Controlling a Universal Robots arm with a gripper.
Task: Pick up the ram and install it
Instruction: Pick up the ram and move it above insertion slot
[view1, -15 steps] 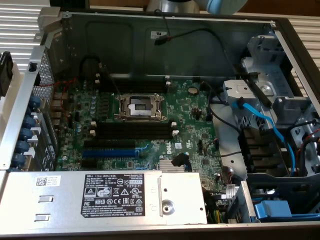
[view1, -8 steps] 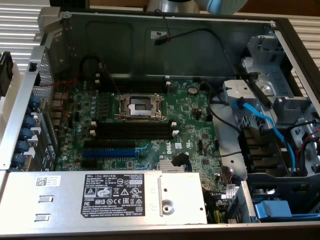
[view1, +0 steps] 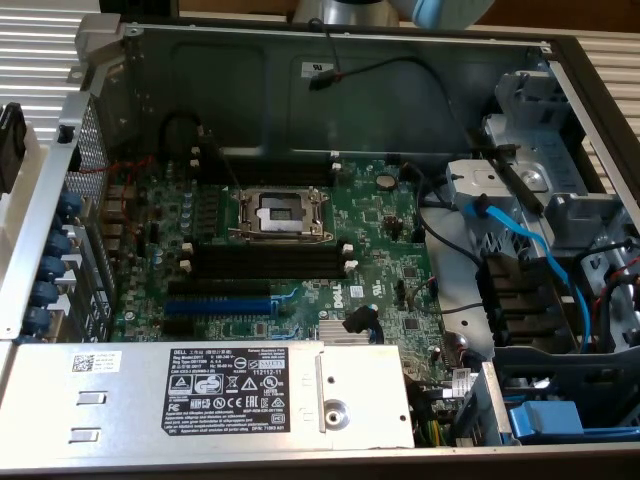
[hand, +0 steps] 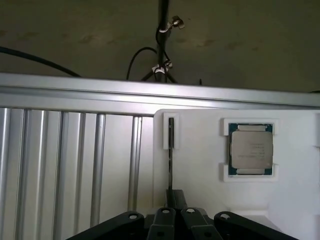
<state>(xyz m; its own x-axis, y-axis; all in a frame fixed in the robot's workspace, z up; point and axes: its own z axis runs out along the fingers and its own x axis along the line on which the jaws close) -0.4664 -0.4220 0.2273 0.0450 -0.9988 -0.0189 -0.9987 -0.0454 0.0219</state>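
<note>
In the wrist view the ram (hand: 171, 150) stands on edge in a narrow slot of a white tray (hand: 200, 195), showing as a thin dark stick. My gripper (hand: 175, 194) sits at the near end of the stick, its fingers drawn together and shut on it. The ram is still in its slot. In the exterior view the open computer case holds the green motherboard (view1: 380, 225) with its black memory slots (view1: 265, 262) unfilled. Neither the ram nor the gripper shows there; only a part of the arm (view1: 350, 8) is at the upper edge.
A processor chip (hand: 251, 149) lies in a square pocket of the tray beside the ram. A ribbed metal surface (hand: 65, 165) and a rail (hand: 150, 92) border the tray. The case holds the CPU socket (view1: 280, 212), a blue expansion slot (view1: 218, 305), a power supply (view1: 200, 395), blue cables (view1: 530, 250) and drive bays.
</note>
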